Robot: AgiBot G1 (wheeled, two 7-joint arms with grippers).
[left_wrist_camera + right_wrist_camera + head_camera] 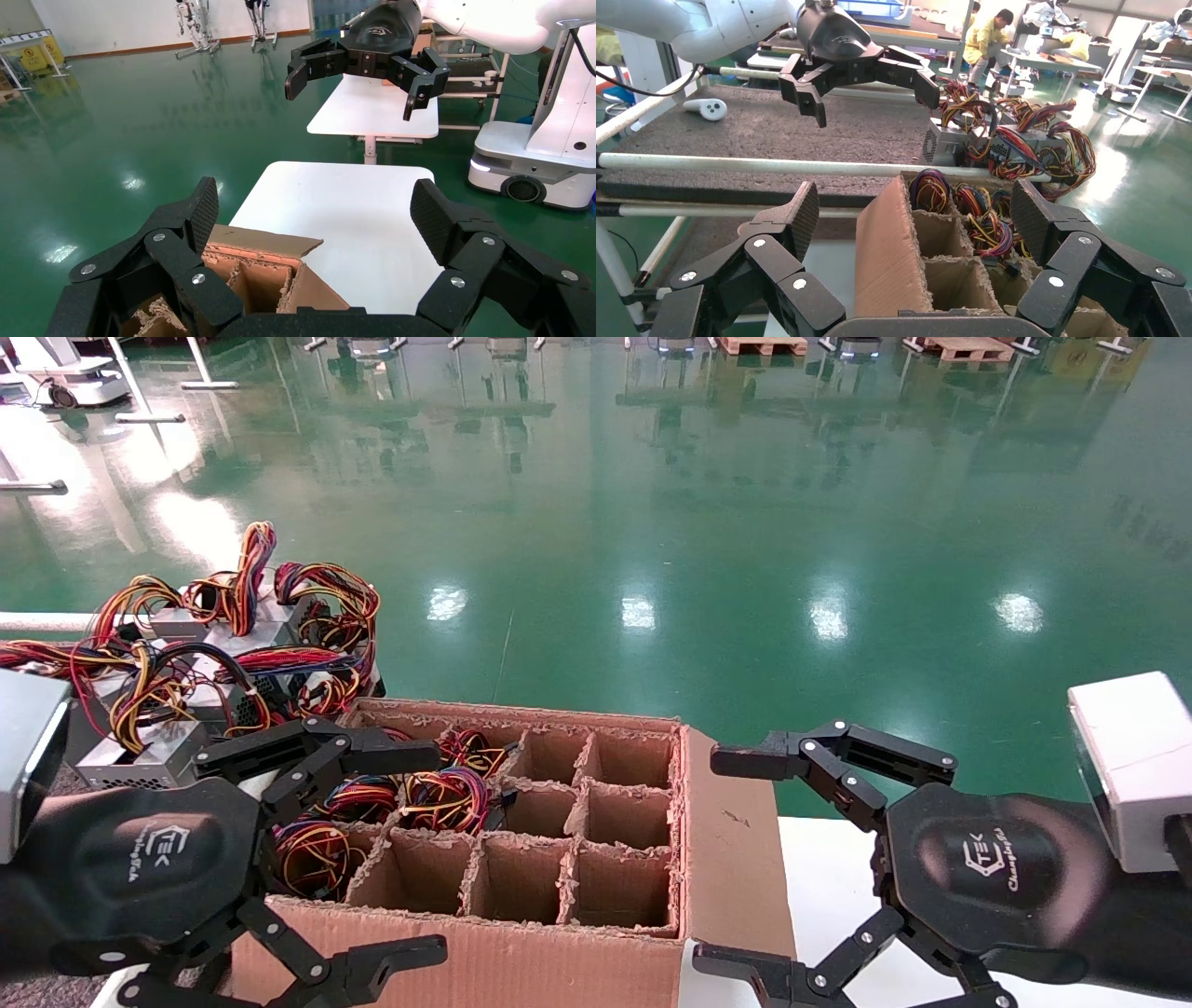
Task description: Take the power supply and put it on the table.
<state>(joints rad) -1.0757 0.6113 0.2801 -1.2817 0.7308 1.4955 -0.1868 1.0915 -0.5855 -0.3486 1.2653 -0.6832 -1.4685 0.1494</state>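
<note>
A silver-grey power supply (140,758) with a perforated side and yellow, orange and black wires lies on the dark speckled table (772,130), at the near edge of a pile of similar units (1003,137). My left gripper (433,852) hangs open and empty above the left cells of a divided cardboard box (521,714), beside that unit. The left wrist view shows its own open fingers (207,207) with nothing between them. My right gripper (712,861) is open and empty to the right of the box, over the white top (838,859).
Coloured wire bundles (447,798) fill the box's left cells, the bodies under them hidden; the other cells look empty. A white rail (736,166) edges the dark table. A white controller (708,107) lies on it. Green floor lies beyond.
</note>
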